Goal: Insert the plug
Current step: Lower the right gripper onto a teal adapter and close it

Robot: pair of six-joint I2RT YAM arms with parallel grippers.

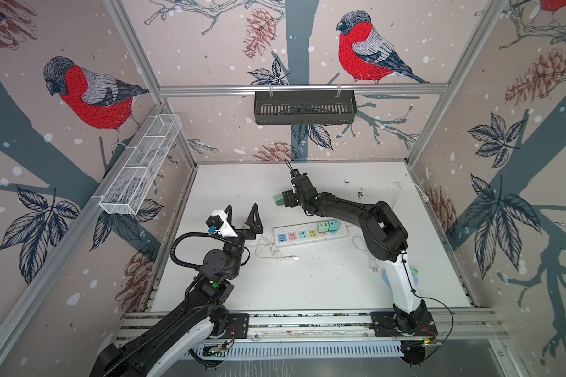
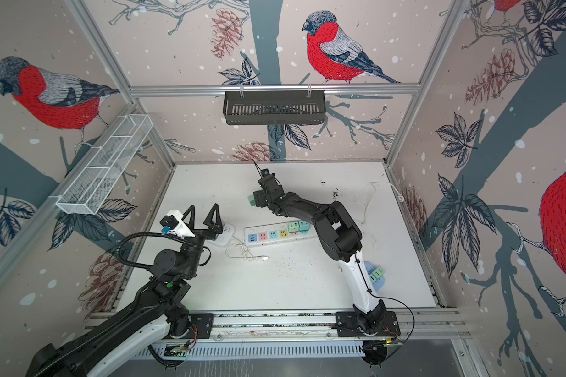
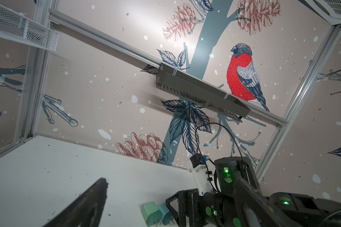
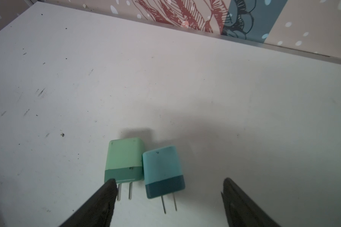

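- The green plug (image 4: 124,157) and the blue plug (image 4: 161,167) were seen lying flat on the desk (image 1: 307,287), side by side and touching. Their prongs were pointed toward the right hand (image 4: 169,181), and both lay well apart from the power strip (image 1: 307,232).
- The right hand was held spread around both plugs with nothing pinched. One finger lay at the green plug's base corner, but contact could not be told.
- The left hand (image 1: 241,209) was held wide open and empty, raised near the strip's end.
- Each plug was judged light, stiff and smooth-shelled — likely to slip. A hold across the flat sides of the body, clear of the thin prongs, was judged best.
- Two seated plugs (image 1: 328,225) were seen in the strip's end sockets. Nothing could be made out in the black basket (image 1: 304,111) or the white mesh basket (image 1: 141,166).
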